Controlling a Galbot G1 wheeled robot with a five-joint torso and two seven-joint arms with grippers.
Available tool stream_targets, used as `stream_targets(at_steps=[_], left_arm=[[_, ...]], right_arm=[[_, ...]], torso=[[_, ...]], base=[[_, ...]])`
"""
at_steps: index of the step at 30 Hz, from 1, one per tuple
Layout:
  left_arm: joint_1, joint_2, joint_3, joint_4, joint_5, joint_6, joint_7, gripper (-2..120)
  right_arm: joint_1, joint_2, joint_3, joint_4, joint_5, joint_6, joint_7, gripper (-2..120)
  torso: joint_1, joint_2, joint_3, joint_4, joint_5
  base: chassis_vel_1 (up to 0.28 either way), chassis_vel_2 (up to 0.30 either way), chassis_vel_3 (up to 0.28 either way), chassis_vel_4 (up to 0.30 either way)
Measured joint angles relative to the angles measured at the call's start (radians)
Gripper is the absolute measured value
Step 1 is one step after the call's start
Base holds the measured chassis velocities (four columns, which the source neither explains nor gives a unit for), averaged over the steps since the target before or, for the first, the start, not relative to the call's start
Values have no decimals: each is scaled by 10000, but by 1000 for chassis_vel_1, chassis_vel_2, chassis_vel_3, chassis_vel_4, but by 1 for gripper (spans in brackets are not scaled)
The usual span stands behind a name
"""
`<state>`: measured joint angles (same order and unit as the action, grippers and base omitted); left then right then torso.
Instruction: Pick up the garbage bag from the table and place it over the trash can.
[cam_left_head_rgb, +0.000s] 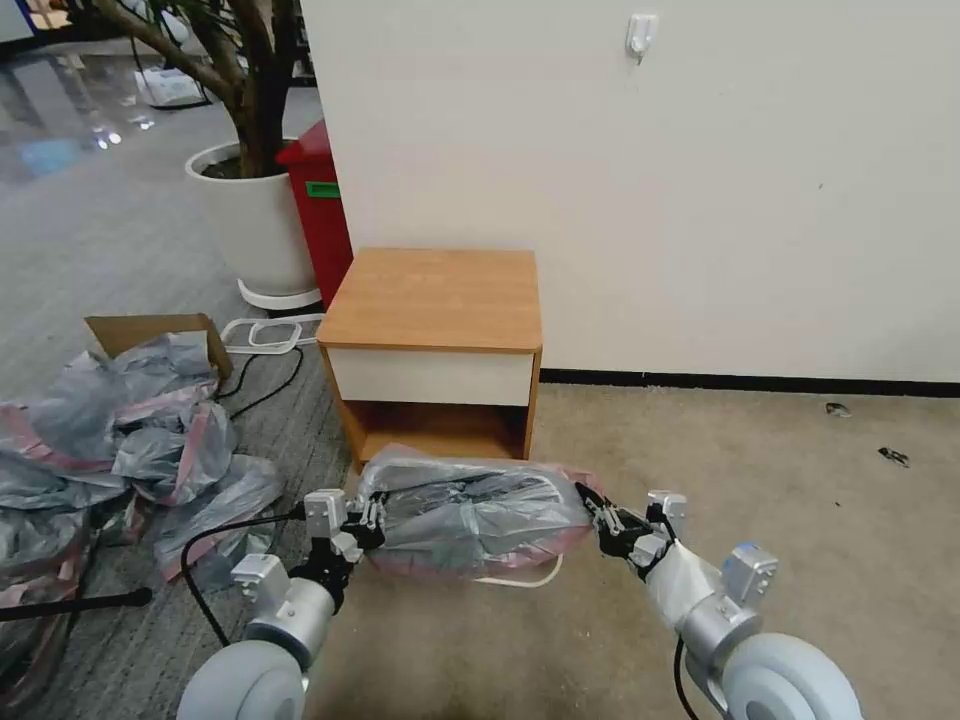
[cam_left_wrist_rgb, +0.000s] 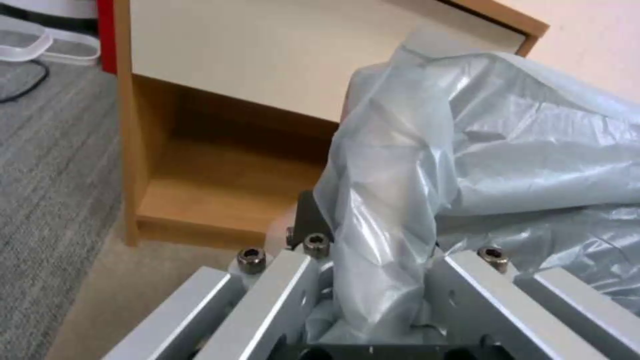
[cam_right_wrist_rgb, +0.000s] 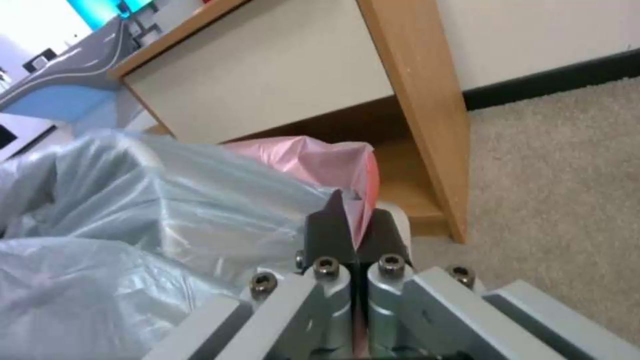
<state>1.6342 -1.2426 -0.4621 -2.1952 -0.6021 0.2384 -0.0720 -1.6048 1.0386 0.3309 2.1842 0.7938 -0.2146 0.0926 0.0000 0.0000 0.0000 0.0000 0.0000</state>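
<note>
Beige carpet before wooden surface: garbage bag is hanging stretched over trash can, left gripper and right gripper each clamping closed on an end.

Silvery-grey, pink-rimmed garbage bag; light-brown table with white drawer front.

Bag heap, red bin, plant pot
</note>
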Motion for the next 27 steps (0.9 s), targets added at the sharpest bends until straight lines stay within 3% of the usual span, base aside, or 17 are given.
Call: stream_targets(at_steps=[3,10,15,27], left_arm=[[0,-116,28,-42,-91,35,-40,5],[-54,-266,47,-74,-599,221,-229,5],[-110,-266,31,10,-611,243,-301,5],[-221,-525,-186,400,-1040,291,-580,5]], right_arm=[[-63,63,-129,-95,-178,44,-33,3],[-309,179,-206,-197,-489,182,-121,32],[-382,187,-91,-132,-526,236,-140,45],[-1104,1198,1148,26,-81,987,-205,92]], torso=[[0,0,0,0,1],[0,0,0,0,1],[0,0,0,0,0],[0,0,0,0,0]], base=[[0,0,0,0],[0,0,0,0],[0,0,0,0],[0,0,0,0]])
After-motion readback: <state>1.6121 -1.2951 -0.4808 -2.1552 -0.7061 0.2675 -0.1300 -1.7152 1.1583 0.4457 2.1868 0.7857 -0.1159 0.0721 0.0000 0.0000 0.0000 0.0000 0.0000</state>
